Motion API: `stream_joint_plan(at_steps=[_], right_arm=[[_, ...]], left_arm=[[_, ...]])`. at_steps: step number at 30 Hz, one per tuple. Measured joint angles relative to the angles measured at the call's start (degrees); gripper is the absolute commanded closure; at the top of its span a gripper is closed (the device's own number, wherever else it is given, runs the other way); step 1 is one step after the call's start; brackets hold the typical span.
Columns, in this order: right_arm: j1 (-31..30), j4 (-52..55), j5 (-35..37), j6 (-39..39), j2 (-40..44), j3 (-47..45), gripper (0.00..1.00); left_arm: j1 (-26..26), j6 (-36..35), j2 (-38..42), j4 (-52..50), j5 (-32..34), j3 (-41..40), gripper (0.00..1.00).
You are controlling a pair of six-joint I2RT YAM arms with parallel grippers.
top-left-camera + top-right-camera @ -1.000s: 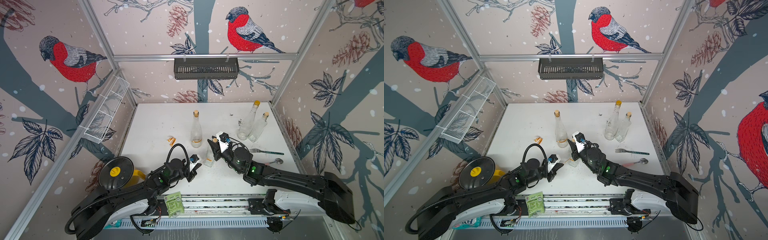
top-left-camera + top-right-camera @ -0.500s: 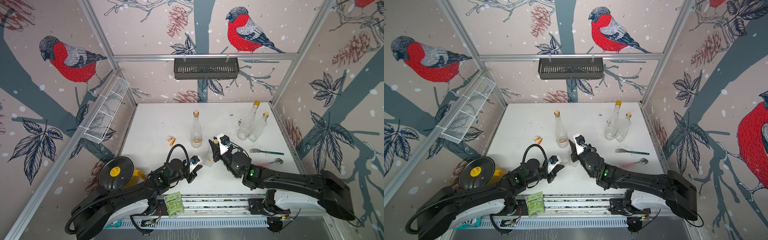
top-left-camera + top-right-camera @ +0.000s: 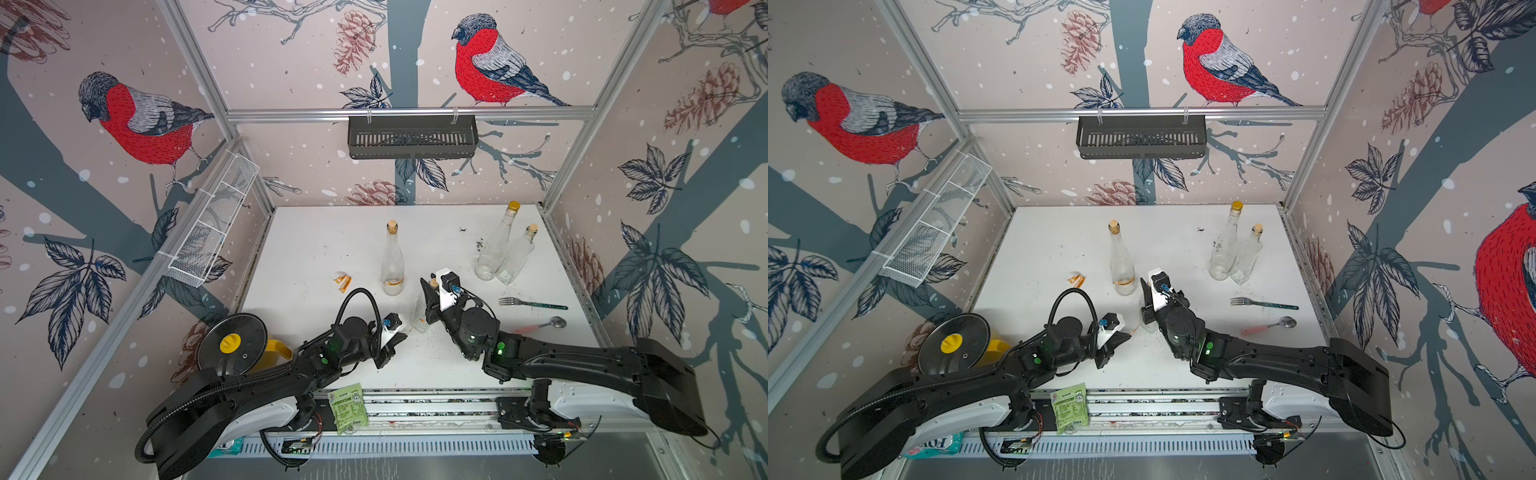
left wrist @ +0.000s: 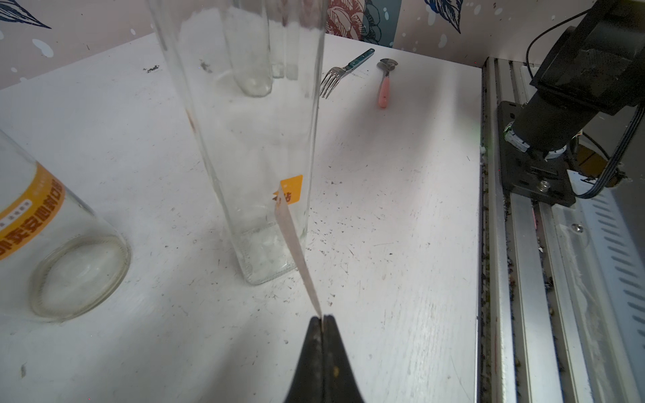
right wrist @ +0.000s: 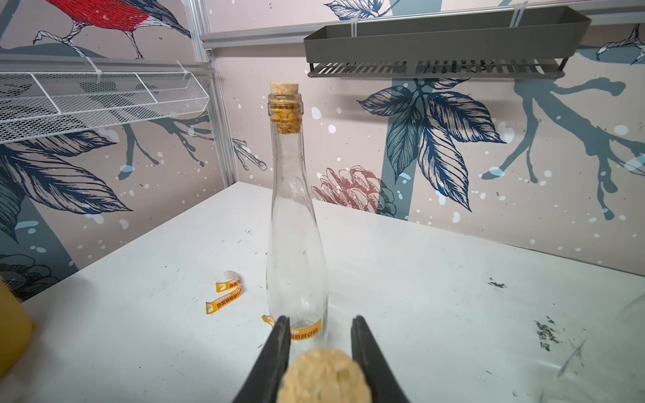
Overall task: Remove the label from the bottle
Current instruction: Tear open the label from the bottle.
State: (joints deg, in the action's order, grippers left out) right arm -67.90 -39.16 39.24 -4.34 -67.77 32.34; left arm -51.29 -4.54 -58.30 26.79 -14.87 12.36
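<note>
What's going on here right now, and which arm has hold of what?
The right gripper is clamped at the top of the square bottle, by its cork, holding it upright on the table. The left gripper is shut on the free end of the label, which is drawn out into a taut strip. The label's orange end is still stuck low on the glass, so it is not off yet.

The left black robot arm (image 3: 291,374) reaches low toward the centre, its black parallel gripper (image 4: 323,319) pinched tight on a thin pale label strip (image 4: 296,258). The right black robot arm (image 3: 582,365) stretches in from the opposite side, wrist raised, its gripper (image 5: 319,318) clamped around the cork-stoppered clear glass bottle (image 4: 251,139).
</note>
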Motion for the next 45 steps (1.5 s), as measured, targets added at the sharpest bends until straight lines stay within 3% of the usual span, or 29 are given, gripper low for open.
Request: stream_joint_plan(at_steps=[30,39,41,43,45], right_arm=[[-0.61,-4.96,12.41,1.36,-2.97,-0.07,1.00],[1.57,-5.88,14.29,1.55,-3.58,0.11,1.00],[1.57,-5.84,14.34,1.55,-3.54,0.11,1.00],[1.60,-5.62,14.47,1.53,-3.41,0.11,1.00],[1.62,-5.42,14.67,1.51,-3.32,0.11,1.00]], left_arm=[[0.00,-0.96,-1.03,1.18,-2.97,0.33,1.00],[0.00,-1.42,-1.01,1.16,-3.87,0.33,1.00],[0.00,-1.36,-1.05,1.16,-2.86,0.35,0.86],[0.00,-1.31,-1.51,1.20,-2.40,0.68,0.65],[0.00,-1.07,-2.64,1.22,-2.43,1.55,0.54]])
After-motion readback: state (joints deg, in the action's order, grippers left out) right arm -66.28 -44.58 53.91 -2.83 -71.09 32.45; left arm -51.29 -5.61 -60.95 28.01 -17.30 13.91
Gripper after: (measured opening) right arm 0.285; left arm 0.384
